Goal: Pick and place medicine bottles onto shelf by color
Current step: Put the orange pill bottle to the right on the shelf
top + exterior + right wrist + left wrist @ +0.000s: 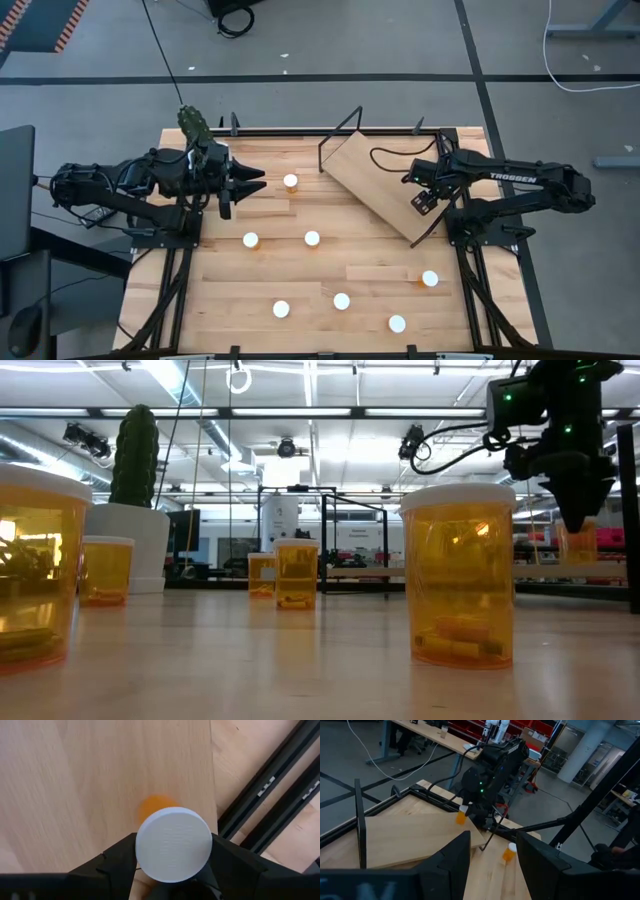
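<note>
Right now I see my right hand (172, 870) clamped on a medicine bottle (173, 844), holding it over the shelf (375, 180). My left hand (258, 181) waits spread apart, high above the counter.

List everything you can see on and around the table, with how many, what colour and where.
Bottles on table: seven, amber with white caps, spread over the middle and front.
Held bottle: one, amber, white cap, over the shelf.
Shelf: one, light wood, black wire frame, tilted, back right.
Cactus: one, green, white pot, back left corner.
Table: one, light slatted wood.
Left end effector: open, back left, empty.
Right end effector: shut on the held bottle.
</note>
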`<state>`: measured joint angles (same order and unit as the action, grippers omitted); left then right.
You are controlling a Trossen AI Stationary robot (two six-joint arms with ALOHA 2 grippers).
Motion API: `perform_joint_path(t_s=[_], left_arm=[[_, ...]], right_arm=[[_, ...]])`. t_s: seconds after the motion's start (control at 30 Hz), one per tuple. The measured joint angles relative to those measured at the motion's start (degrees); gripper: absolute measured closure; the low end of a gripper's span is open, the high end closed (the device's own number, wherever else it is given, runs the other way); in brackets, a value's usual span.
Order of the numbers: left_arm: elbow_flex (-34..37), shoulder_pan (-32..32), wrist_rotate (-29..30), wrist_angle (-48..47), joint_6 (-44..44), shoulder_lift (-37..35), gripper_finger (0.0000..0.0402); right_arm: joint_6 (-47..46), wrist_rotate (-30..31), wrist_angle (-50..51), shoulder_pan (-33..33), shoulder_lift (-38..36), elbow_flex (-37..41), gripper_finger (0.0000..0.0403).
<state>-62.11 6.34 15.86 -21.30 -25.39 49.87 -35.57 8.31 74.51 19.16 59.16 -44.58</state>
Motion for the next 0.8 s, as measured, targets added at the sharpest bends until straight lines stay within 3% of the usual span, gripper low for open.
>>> perform_joint_path(t_s=[0.6,0.8], left_arm=[[0.00,-0.01,-0.02,-0.02,-1.20,0.00,0.0234],[0.00,-0.01,-0.02,0.00,-1.18,0.00,0.0234]], right_arm=[[-1.07,2.09,1.67,0.02,0.00,-1.18,0.0165],[-1.75,1.50,1.67,0.02,0.00,-1.18,0.0131]])
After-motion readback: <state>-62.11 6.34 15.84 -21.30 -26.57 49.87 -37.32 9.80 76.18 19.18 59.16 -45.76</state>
